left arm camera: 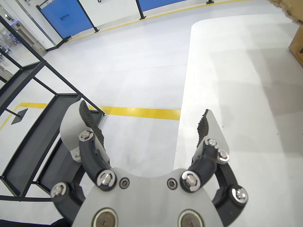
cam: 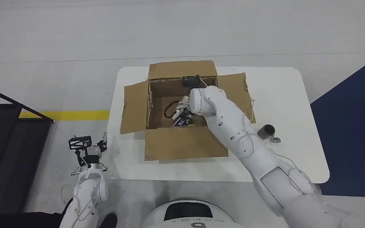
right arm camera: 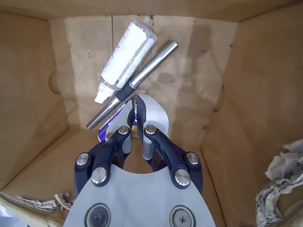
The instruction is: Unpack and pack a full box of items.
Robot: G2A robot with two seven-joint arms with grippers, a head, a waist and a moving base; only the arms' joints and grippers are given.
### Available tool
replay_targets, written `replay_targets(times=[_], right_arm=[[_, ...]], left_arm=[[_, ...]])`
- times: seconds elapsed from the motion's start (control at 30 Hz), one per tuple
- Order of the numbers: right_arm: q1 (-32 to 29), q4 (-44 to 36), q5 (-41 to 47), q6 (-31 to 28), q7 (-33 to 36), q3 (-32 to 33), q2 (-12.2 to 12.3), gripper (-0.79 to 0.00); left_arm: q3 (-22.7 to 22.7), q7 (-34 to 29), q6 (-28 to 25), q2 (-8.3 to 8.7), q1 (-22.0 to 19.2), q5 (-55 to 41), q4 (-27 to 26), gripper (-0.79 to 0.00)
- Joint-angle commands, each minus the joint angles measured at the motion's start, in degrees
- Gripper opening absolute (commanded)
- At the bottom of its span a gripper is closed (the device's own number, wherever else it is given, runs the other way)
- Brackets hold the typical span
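Sitting deep inside the open cardboard box (cam: 171,145), our right tool (right arm camera: 136,102) is pinched down to a narrow slit just above a blue-and-white packet (right arm camera: 105,129) that lies on the box floor. Just past its tips we see a white tube (right arm camera: 126,57) and a metal rod (right arm camera: 146,66) with a black band. They touch along their lengths, and the rod's lower end lies beside the packet. The box's rim is torn and ragged at a corner. The box stands near the middle of the white counter (cam: 285,91), flaps folded out, with a small dark cylinder (cam: 266,132) on the counter to its right. Our left tool (left arm camera: 144,121) hangs off the counter's left edge, over the floor beside a black rack (left arm camera: 35,131) — fingers spread wide, holding nothing.
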Motion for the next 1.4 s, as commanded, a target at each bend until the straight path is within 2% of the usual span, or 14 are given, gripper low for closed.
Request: replay_targets(times=[0.0,0.03,0.3,0.8,0.87,0.9,1.0,1.03,1.07,1.37], right_arm=[[-0.36,0.72,0.23,-0.72,0.73,0.47,0.00,-0.031],[-0.30,1.35,0.28,-0.97,0.98,0.55,-0.09,0.000],[1.23,6.73,2.24,-1.56,1.58,0.83,-1.63,0.000],[6.32,20.46,4.85,-0.84,0.86,-3.79,-6.57,-0.012],[6.83,21.79,5.12,-0.72,0.74,-4.22,-7.14,-0.203],[7.07,22.39,5.25,-0.67,0.69,-4.41,-7.41,-0.400],[7.77,23.98,5.60,-0.51,0.53,-4.76,-8.11,-0.588],[7.99,24.44,5.61,-0.42,0.43,-4.84,-8.30,-0.665],[8.21,24.72,5.54,-0.35,0.37,-4.93,-8.48,-0.779],[8.56,21.36,4.07,-0.11,0.12,-2.78,-8.30,-0.785]], left_arm=[[0.00,0.00,0.00,0.00,0.00,0.00,0.00,0.000],[0.00,0.00,0.00,0.00,0.00,0.00,0.00,0.000],[0.00,0.00,0.00,0.00,0.00,0.00,0.00,0.000],[0.00,0.00,0.00,0.00,0.00,0.00,0.00,0.000],[0.00,0.00,0.00,0.00,0.00,0.00,0.00,0.000],[0.00,0.00,0.00,0.00,0.00,0.00,0.00,0.000],[0.00,0.00,0.00,0.00,0.00,0.00,0.00,0.000],[0.00,0.00,0.00,0.00,0.00,0.00,0.00,0.000],[0.00,0.00,0.00,0.00,0.00,0.00,0.00,0.000],[0.00,0.00,0.00,0.00,0.00,0.00,0.00,0.000]])
